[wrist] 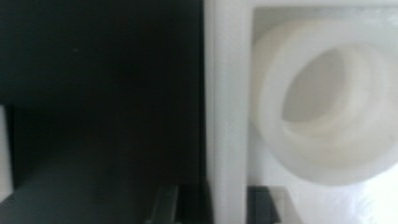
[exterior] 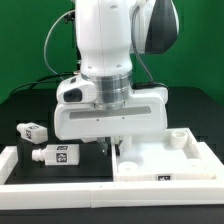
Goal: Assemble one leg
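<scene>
**Straddling the tray's rim, legs lying loose**

The arm comes down at the corner of the large white tray-shaped part that lies toward the exterior view's right. Its broad white hand hangs low over that corner.

In the wrist view the tray's raised rim runs straight up between the two dark fingers, one on each side of the wall. The jaws are therefore parted by about the thickness of that rim. The picture is blurred, but they press on it. A round moulded socket sits inside the tray just past the rim. The black surface lies outside the rim.

Neither leg is in the jaws. The nearer leg lies flat on the surface, on the exterior view's left of the tray, close to it but apart, with its square tag facing the camera. The farther leg lies beyond it, further from the tray and well apart from the rim.

A low white rail runs along the surface on the far side of the legs from the tray.
</scene>
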Tool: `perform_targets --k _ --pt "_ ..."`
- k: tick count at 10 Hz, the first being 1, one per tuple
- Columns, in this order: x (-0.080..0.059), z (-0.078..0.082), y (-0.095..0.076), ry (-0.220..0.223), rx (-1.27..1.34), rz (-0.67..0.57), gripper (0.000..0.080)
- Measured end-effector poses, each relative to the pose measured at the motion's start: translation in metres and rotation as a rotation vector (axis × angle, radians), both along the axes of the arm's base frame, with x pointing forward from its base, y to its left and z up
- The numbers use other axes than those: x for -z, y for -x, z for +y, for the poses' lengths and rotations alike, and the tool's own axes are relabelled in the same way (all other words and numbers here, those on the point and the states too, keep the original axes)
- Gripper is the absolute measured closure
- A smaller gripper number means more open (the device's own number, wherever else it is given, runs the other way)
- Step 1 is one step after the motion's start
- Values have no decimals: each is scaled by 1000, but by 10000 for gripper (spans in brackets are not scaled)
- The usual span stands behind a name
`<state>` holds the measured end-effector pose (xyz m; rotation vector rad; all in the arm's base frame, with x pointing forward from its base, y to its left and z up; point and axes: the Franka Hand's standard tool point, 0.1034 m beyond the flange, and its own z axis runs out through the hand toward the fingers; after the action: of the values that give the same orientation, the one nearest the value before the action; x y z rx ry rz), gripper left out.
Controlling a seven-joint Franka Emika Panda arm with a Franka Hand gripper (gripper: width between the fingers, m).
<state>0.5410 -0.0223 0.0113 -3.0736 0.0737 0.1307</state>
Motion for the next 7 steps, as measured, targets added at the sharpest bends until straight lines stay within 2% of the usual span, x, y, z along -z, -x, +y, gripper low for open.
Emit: perform_targets --k 2,7 --pt "4 1 -11 -3 9 -35 745" --pt "4 0 -12 -3 4 -58 745"
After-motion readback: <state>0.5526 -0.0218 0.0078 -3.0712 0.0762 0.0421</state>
